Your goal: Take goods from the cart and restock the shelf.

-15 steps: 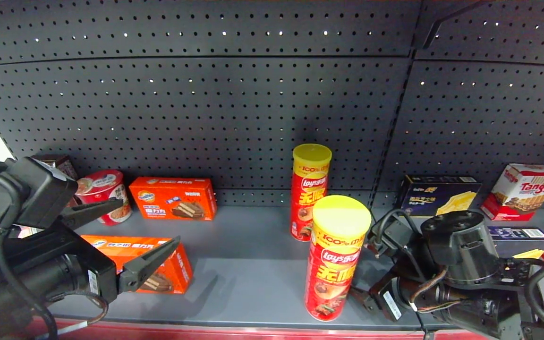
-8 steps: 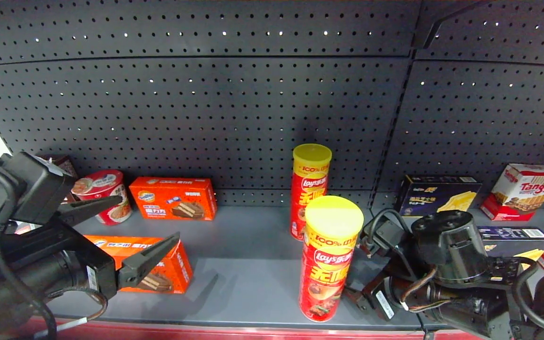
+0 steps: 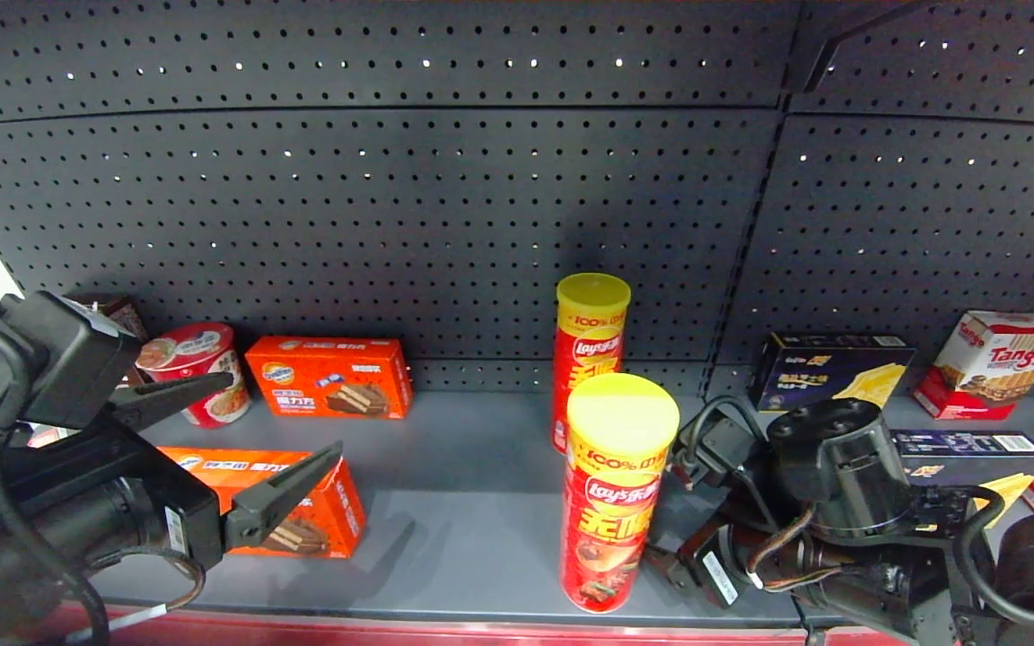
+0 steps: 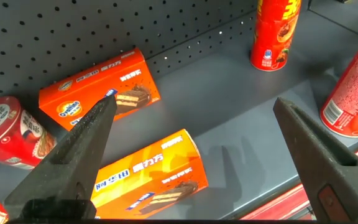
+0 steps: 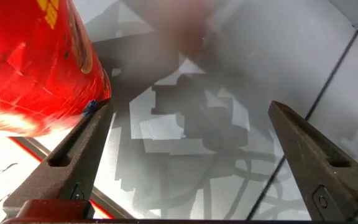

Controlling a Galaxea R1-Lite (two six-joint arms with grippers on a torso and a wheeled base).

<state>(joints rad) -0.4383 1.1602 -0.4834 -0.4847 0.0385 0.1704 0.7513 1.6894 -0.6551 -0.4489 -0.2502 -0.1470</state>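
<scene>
Shelf stock: two chips cans, both grippers standing open.
Front chips can (image 3: pixel 620 489): upright on the shelf (image 3: pixel 472 520), near its front edge. Second chips can (image 3: pixel 591 354): upright just behind it, toward the back edge. Right gripper (image 5: pixel 189 107): spread wide, empty, one finger just beside the front chips can's lower wall. Left gripper (image 3: pixel 284 417): spread wide, empty, above the front orange box (image 3: pixel 348 516) lying by the front edge toward the left end. Rear orange box (image 3: pixel 328 377) and red cup (image 3: pixel 198 363): along the back edge.
</scene>
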